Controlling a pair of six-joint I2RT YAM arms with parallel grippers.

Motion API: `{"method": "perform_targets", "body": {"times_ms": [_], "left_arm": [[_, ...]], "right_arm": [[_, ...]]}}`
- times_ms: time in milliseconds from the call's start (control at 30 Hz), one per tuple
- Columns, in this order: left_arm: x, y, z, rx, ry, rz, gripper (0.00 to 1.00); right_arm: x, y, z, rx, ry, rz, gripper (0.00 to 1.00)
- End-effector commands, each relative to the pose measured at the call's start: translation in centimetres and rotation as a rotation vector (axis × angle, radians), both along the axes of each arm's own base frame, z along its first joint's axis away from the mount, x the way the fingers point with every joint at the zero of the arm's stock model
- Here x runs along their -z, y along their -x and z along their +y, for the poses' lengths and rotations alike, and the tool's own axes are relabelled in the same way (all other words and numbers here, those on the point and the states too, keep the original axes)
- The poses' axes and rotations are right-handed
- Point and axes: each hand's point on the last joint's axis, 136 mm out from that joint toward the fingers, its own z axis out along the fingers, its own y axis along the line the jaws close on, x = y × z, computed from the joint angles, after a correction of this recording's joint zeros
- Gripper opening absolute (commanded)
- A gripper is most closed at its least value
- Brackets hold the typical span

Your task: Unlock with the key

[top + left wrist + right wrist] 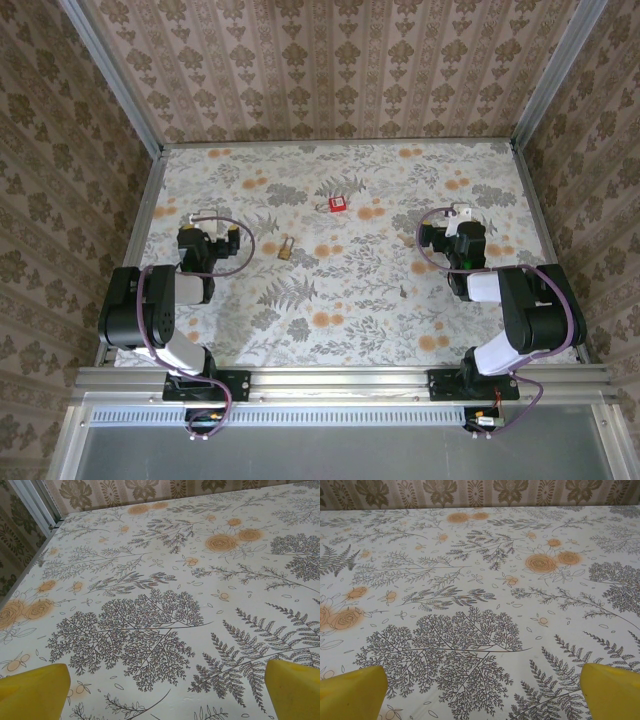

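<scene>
A small brass padlock (285,247) lies on the flowered table, left of the middle. A red padlock-like item (337,204) lies farther back near the middle. A small dark object that may be the key (403,292) lies right of the middle, too small to tell for sure. My left gripper (208,230) sits low at the left, a short way left of the brass padlock. My right gripper (452,225) sits at the right, behind and right of the small dark object. Both wrist views show yellow fingertips (35,692) (612,690) wide apart over bare tablecloth: left gripper (165,692) and right gripper (482,692) open with nothing between the fingers.
The table (250,330) is walled by patterned panels with metal frame posts (110,75) at the left and right. A metal rail (340,380) runs along the near edge, carrying both arm bases. Purple cables loop beside each wrist.
</scene>
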Motion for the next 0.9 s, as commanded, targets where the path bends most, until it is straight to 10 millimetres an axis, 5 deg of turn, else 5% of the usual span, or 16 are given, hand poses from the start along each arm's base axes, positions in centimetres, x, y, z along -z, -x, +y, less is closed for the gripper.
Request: {"method": "perform_targets", "body": {"times_ms": [0,533,867], "left_arm": [[-1.3,-0.7,-0.2,0.018,0.017,-0.032,1.0],[-1.6,-0.7,-0.2,0.018,0.01,-0.026,1.0],[-11.1,1.4,-2.6,0.035,0.001,-0.098,1.0]], "right_arm": [[-0.7,-0.4,0.1,-0.005,-0.009,-0.017,1.0],[-0.7,-0.4,0.0,-0.004,-0.007,-0.018,1.0],[-4.3,-1.1,2.0,0.025,0.096,0.133,1.0]]}}
